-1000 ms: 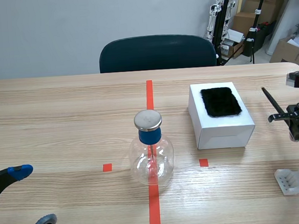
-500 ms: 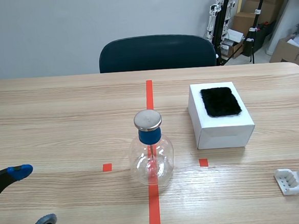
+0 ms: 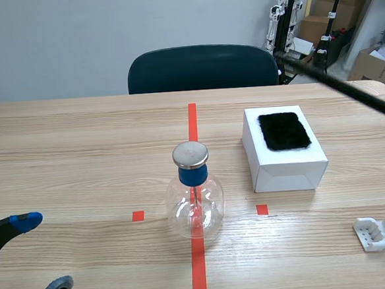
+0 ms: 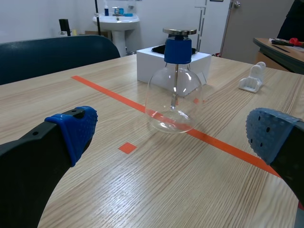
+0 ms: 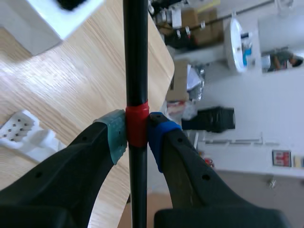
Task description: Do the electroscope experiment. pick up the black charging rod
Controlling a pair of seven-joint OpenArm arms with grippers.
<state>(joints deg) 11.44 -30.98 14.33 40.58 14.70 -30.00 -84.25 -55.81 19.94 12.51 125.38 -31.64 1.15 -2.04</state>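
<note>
— Okay, right gripper (image 5: 137,131), what is the claw doing?
— Clamped on the black charging rod (image 5: 135,47). The grey-green pad (image 5: 115,134) and the blue pad (image 5: 159,136) press from both sides on the rod's red band (image 5: 137,124). The rod runs straight out ahead between the fingers.
— Where is the rod in the scene view?
— Up in the air, a tilted black line (image 3: 347,89) coming in from the right edge and rising toward the chair (image 3: 202,68). It touches nothing on the table (image 3: 81,159).
— What lies under it in the right wrist view?
— A white plastic holder (image 5: 23,130) on the wood beside the gripper, and a corner of the white box (image 5: 52,19) farther ahead.
— Left gripper (image 3: 42,255)?
— Low at the near left, fingers spread wide, nothing between them.
— And ahead of it?
— The electroscope flask (image 3: 195,200), clear glass with a blue collar (image 3: 193,176) and a metal cap (image 3: 190,155), standing on the red tape line.
— Box position?
— Right of the flask and apart from it, with a black fur pad (image 3: 284,131) on top.
</note>
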